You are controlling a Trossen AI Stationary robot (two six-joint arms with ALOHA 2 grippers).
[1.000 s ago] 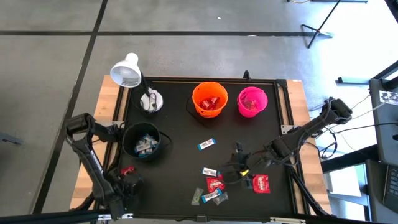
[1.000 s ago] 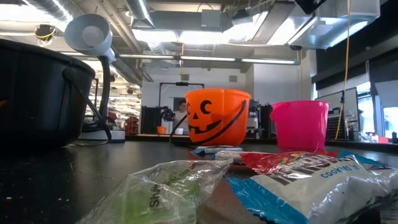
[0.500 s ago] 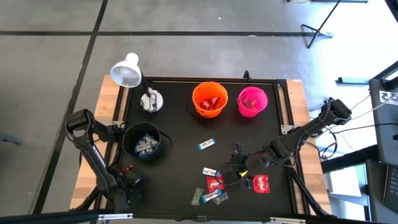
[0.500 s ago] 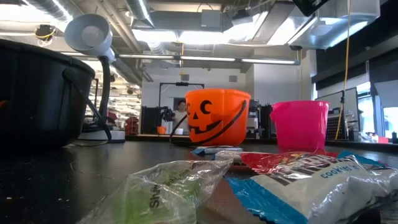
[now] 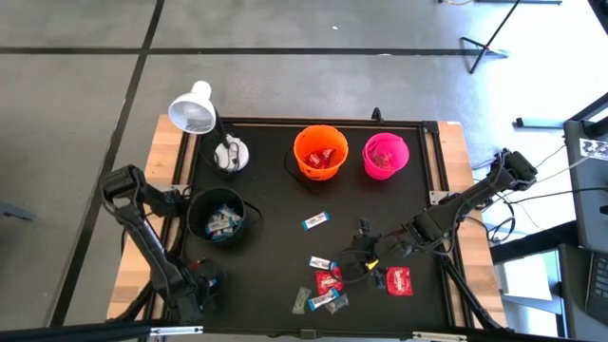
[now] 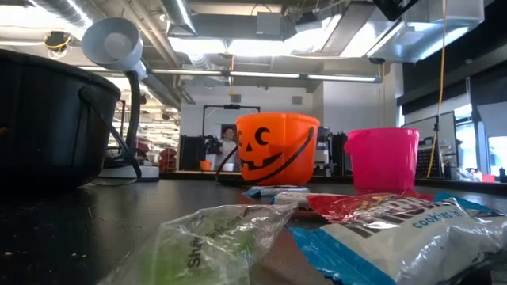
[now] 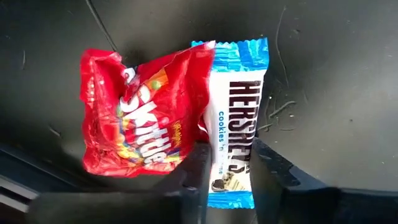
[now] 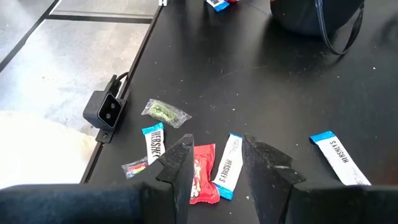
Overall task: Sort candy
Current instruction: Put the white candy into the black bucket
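My left gripper clamped a blue-and-white candy bar beside a red candy bag at the table's near left corner; my right gripper hovered, fingers parted, over scattered candy.

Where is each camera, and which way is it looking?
High view: above the table, looking straight down; both arms show.
Low view: at tabletop height, looking level past the orange bucket; no arm shows.
Left wrist view: on the left arm, looking past the left end effector at a blue-and-white candy.
Right wrist view: on the right arm, looking past the right end effector.
Shared: high and low views both show the pink bucket.
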